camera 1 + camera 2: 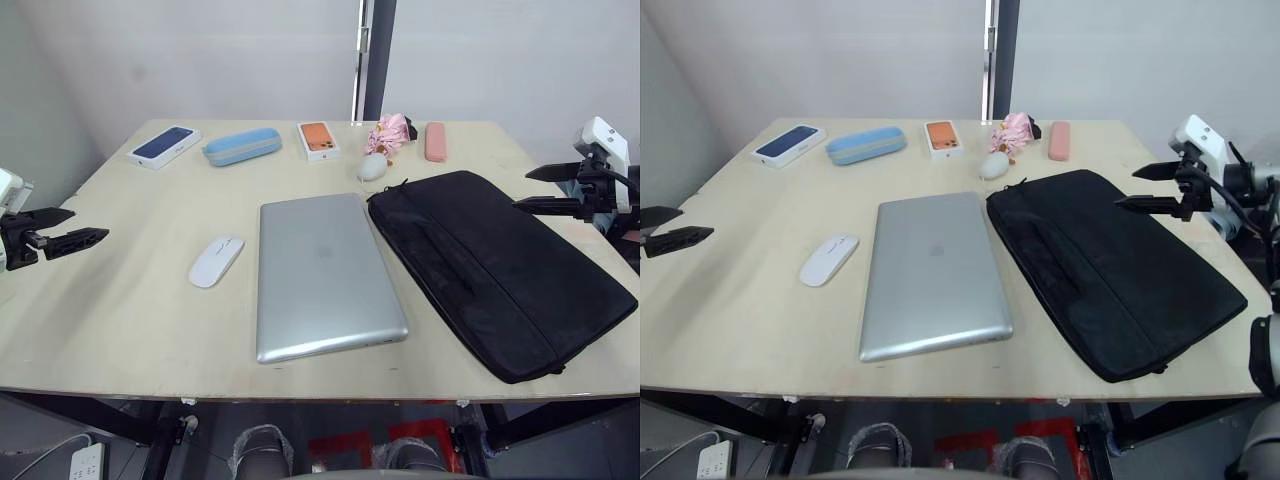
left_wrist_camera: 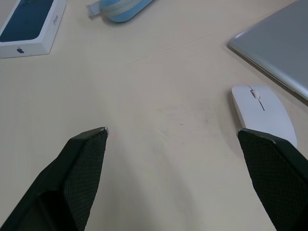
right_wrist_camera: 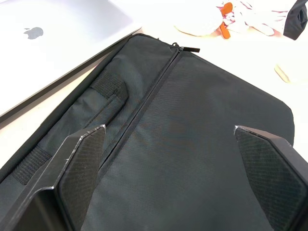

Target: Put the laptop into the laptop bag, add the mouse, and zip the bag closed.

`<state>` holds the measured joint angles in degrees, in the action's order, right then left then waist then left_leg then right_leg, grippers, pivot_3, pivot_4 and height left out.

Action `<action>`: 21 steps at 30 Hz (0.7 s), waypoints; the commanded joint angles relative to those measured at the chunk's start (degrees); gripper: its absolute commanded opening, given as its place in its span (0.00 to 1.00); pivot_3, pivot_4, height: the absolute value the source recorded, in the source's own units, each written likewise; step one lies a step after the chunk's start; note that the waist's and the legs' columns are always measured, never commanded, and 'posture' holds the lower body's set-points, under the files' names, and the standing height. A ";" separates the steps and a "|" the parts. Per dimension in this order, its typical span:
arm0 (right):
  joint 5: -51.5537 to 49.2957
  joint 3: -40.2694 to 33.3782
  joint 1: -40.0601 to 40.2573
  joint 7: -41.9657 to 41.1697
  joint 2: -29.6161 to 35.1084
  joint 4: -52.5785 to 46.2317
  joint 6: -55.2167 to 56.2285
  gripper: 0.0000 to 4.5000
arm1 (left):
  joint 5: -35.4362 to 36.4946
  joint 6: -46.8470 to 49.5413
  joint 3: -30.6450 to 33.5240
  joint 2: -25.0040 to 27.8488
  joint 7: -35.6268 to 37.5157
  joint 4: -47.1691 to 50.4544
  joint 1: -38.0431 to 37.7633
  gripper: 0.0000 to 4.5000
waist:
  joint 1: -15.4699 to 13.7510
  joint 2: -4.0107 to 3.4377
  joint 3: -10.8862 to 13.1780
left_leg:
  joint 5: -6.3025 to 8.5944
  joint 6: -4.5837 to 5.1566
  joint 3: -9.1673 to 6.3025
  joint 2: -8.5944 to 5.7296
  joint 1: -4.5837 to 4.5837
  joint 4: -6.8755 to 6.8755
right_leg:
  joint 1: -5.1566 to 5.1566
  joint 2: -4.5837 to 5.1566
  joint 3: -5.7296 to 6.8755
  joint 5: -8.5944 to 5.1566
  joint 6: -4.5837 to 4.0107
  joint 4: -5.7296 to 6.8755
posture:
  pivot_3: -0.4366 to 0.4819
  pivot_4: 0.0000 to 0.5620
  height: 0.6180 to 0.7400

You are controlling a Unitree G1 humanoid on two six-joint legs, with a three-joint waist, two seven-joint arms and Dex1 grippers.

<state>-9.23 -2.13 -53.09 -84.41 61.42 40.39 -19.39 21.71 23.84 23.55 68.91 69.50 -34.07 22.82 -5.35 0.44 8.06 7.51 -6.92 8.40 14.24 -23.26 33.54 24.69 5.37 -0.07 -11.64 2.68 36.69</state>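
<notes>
Your left end effector [image 1: 78, 226] and right end effector [image 1: 535, 188] both gape empty; laptop [image 1: 322, 272] lies between mouse [image 1: 216, 260] and laptop bag [image 1: 500, 268]

A big pale wooden table [image 1: 130, 330] holds a closed silver laptop [image 1: 322, 275] in the middle, a white mouse [image 1: 216, 261] on one side, a flat black laptop bag [image 1: 500, 270] on the other, and along the back a blue phone box [image 1: 164, 146], a blue case [image 1: 242, 146], an orange phone box [image 1: 318, 140], a fluffy white lump [image 1: 373, 167], a pink toy [image 1: 391, 131] and a pink case [image 1: 435, 141].
</notes>
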 commanded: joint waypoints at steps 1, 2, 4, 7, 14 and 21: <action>-0.60 -1.26 0.22 -0.50 1.28 -0.37 0.79 0.99 | -0.46 -1.09 0.21 1.43 -0.04 0.93 1.00 1.00 | 0.00 0.00 0.00 | 0.00 0.00 0.00 0.00 0.00 0.00 | 0.00 0.00 0.00 0.00 0.00 0.00 | 0.48 0.27 1.00; -0.54 -1.28 0.51 -0.64 1.48 -0.25 1.11 0.99 | -0.66 -1.31 -0.06 1.28 -0.34 0.64 1.43 1.00 | -0.01 0.01 0.00 | 0.00 0.00 0.00 0.00 0.00 0.00 | 0.00 0.00 0.00 0.00 0.00 0.00 | 0.48 0.27 1.00; -0.49 -1.32 0.83 -0.84 1.72 0.09 1.51 0.99 | -0.83 -1.54 -0.37 1.02 -0.77 0.20 2.20 1.00 | -0.12 0.00 0.00 | 0.00 0.00 0.00 0.00 0.00 0.00 | 0.00 0.00 0.00 0.00 0.00 0.00 | 0.48 0.27 1.00; -0.29 -1.25 0.89 -0.70 1.82 0.59 2.21 0.99 | -0.77 -1.53 -0.56 0.85 -0.75 -0.23 2.77 1.00 | -0.12 0.00 0.00 | 0.00 0.00 0.00 -0.01 -0.01 0.02 | 0.00 0.01 0.00 0.00 -0.01 0.01 | 0.48 0.27 1.00; -0.07 -1.07 0.73 -0.99 2.25 1.53 3.11 0.99 | -0.02 0.60 -0.91 0.75 0.54 -0.69 3.46 1.00 | 0.03 0.00 0.00 | 0.00 0.00 0.00 0.00 0.00 0.01 | 0.01 0.00 0.00 0.00 -0.01 0.03 | 0.48 0.27 1.00; 0.24 -0.76 0.12 -0.87 2.15 1.36 2.80 0.99 | -0.43 0.98 -1.08 0.76 0.66 -1.00 4.20 1.00 | -0.04 0.00 0.00 | 0.00 0.00 0.00 0.00 0.00 0.01 | 0.01 0.00 0.00 0.00 -0.01 0.03 | 0.48 0.27 1.00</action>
<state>-8.76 -2.11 -51.59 -84.58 62.06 42.29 -17.00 20.78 24.79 22.01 68.90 69.87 -35.27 25.75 -5.39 0.44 8.06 7.51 -6.91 8.41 14.24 -23.27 33.55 24.70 5.37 -0.07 -11.64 2.67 36.72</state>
